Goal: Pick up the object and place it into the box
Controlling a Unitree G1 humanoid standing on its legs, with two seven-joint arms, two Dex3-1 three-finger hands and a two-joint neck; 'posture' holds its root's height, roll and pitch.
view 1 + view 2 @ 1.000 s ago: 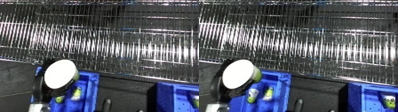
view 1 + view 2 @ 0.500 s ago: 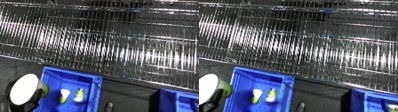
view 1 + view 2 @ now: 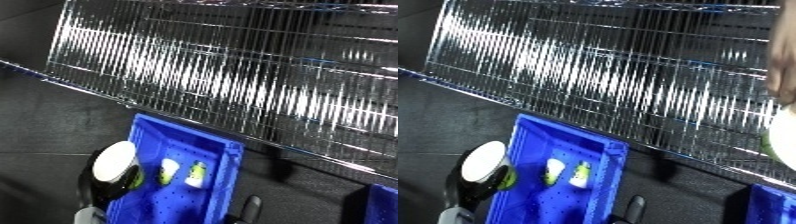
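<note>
We have the object [image 3: 115, 161] up at the near left, a round container with a white flat top and a green body, tilted so its white face looks up and to the left; it sits right at the left wall of the blue bin [image 3: 226, 170], overlapping the rim, so we judge it is poised to go in rather than already down; the left hand [image 3: 99, 187] carries it, dark fingers curled round the underside and side of the green body, which explains the tilt, since the hold comes from below and the top is left free; whether the thumb is across the far side we cannot tell; inside the bin lie two small bottles [image 3: 182, 173], pale with green, side by side near the middle of the perforated floor, so we reckon the drop wants the free floor near the left wall, clear of them; a dark slim part [image 3: 251, 205] shows just right of the bin's near corner, and it is a finger of the right hand, which shows at the bottom of both views; beyond the bin a wire shelf [image 3: 266, 90] slants across the far side, bright with glare, and a second blue bin [image 3: 776, 205] peeks in at the near right; in the right eye view a blurred pale and green shape [image 3: 782, 132] intrudes at the right edge, too smeared to name.
</note>
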